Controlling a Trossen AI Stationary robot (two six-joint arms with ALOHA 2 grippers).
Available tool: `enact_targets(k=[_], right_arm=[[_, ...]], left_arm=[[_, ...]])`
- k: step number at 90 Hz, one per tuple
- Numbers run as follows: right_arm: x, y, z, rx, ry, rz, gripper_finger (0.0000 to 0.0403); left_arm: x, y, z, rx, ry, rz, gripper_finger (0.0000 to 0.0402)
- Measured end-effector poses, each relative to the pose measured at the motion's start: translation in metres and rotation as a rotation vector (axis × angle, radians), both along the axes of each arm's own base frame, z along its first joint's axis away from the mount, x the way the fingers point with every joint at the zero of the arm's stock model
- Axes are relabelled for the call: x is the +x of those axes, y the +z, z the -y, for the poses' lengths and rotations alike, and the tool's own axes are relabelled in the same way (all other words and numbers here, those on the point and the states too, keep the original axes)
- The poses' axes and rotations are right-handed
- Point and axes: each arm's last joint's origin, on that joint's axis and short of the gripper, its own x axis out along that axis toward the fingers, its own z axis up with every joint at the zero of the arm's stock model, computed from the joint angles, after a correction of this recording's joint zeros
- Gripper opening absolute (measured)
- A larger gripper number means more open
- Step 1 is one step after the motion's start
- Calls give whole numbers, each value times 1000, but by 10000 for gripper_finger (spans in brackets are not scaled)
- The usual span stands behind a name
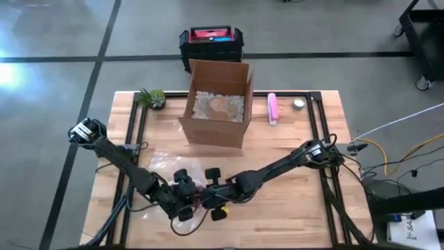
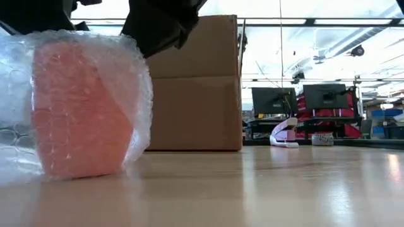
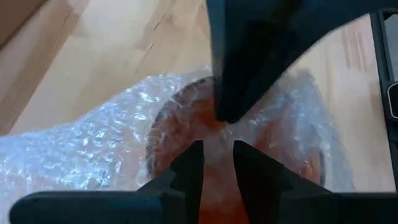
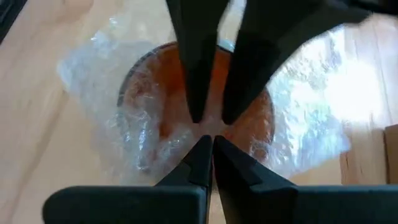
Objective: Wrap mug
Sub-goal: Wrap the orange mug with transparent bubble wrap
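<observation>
An orange mug [image 2: 79, 113] stands upright on the wooden table near its front edge, with clear bubble wrap [image 2: 136, 94] around it and over its mouth [image 4: 168, 81]. More wrap lies flat on the table to the left [image 1: 163, 167]. Both grippers meet above the mug's mouth, pointing down. My left gripper [image 3: 217, 152] has a narrow gap filled with wrap. My right gripper [image 4: 211, 140] is shut, tip to tip. In the low view only dark parts of the arms show above the mug. My left gripper comes from above, pointing down, and has bubble wrap [image 3: 217, 140] between its two fingers over the mug's mouth. One layer or several, I cannot tell. The mug stands on the table beneath. My right gripper points down with its shut fingertips [image 4: 204, 149] on the wrap [image 4: 186, 134] over the mug's mouth, facing the left fingers. Whether a layer is pinched between them I cannot tell.
An open cardboard box [image 1: 218, 104] with pale filler stands at the table's far middle. A small plant [image 1: 152, 97] is left of it; a pink object [image 1: 272, 109] and a small round tin [image 1: 299, 104] are to its right. A black-and-red case [image 1: 211, 42] sits beyond the table.
</observation>
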Motion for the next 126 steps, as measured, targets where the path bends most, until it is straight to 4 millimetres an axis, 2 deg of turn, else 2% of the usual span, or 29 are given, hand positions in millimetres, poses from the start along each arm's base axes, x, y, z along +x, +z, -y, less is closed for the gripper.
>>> enact_targets(k=[11, 20, 42, 57, 71, 96, 120, 126], right_arm=[[4, 20, -2, 2, 15, 32, 2], [5, 26, -3, 29, 30, 48, 2], [-2, 4, -2, 23, 7, -39, 2], [-6, 11, -16, 33, 39, -19, 2], [-5, 12, -23, 131, 122, -39, 2], [9, -14, 2, 140, 57, -85, 2], [11, -14, 7, 92, 92, -83, 2], [12, -22, 8, 89, 109, -90, 2]], left_arm=[[0, 2, 0, -11, -4, 8, 75], [0, 3, -1, -13, -3, 15, 75], [-1, 9, -2, -23, 0, 32, 75], [-2, 10, -3, -25, 3, 37, 75], [-2, 10, -3, -25, 3, 38, 75], [0, 11, -1, -28, -7, 63, 75], [0, 12, -1, -32, -8, 71, 75], [0, 12, -1, -34, -8, 73, 75]])
